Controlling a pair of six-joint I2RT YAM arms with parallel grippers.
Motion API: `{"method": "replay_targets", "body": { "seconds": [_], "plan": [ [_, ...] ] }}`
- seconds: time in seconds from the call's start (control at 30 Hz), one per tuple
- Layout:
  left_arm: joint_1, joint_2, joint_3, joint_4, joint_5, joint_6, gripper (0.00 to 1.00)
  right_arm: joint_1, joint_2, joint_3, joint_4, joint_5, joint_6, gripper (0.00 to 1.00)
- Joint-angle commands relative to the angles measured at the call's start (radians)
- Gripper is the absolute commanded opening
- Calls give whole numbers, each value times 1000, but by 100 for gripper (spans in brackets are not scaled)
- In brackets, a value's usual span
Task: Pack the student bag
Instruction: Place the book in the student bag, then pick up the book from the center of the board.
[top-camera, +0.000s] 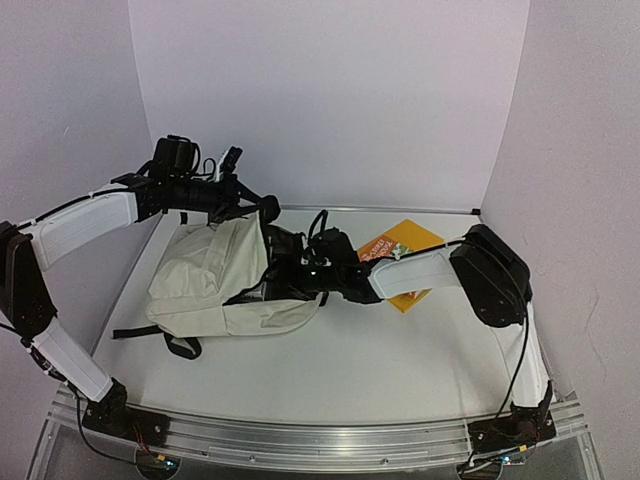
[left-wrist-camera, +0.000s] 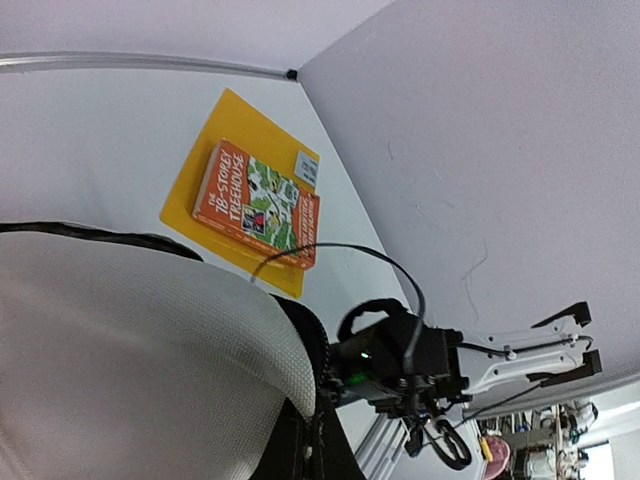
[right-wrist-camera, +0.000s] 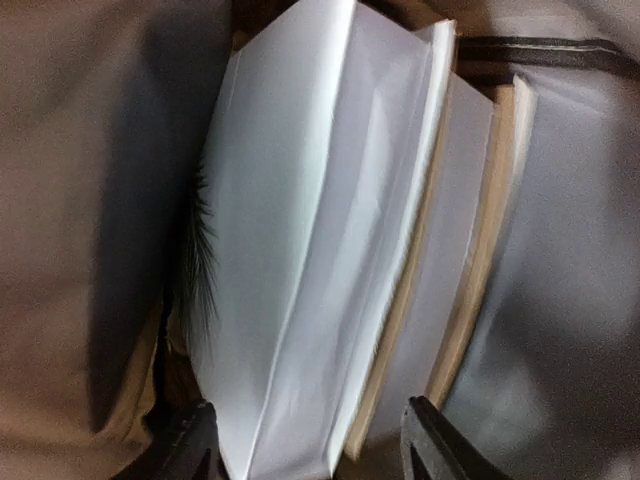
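Observation:
The cream student bag lies on its side at the table's left middle, its black-lined mouth facing right. My left gripper is shut on the bag's upper flap and holds it raised; cream fabric covers the lower left of the left wrist view and its own fingers do not show there. My right gripper reaches into the mouth and stands open, its dark fingertips apart on either side of the near end of a white-paged book. A second, thinner book stands beside it against the lining.
An orange paperback lies on a yellow folder at the back right, just behind my right forearm. White walls enclose the table on three sides. A black strap trails from the bag toward the left.

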Motion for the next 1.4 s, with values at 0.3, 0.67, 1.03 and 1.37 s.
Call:
{"method": "replay_targets", "body": {
  "seconds": [0.3, 0.67, 1.03, 1.37],
  "plan": [
    [147, -254, -209, 82, -175, -86, 0, -218, -572, -295, -400, 281, -240, 98],
    [161, -278, -260, 81, -170, -121, 0, -615, -470, -325, -442, 113, -424, 96],
    [162, -297, -276, 56, -172, -116, 0, -739, -229, -152, -462, 29, -581, 95],
    [161, -298, -283, 53, -171, -107, 0, -741, -224, -223, -522, -145, -589, 86]
  ]
}}
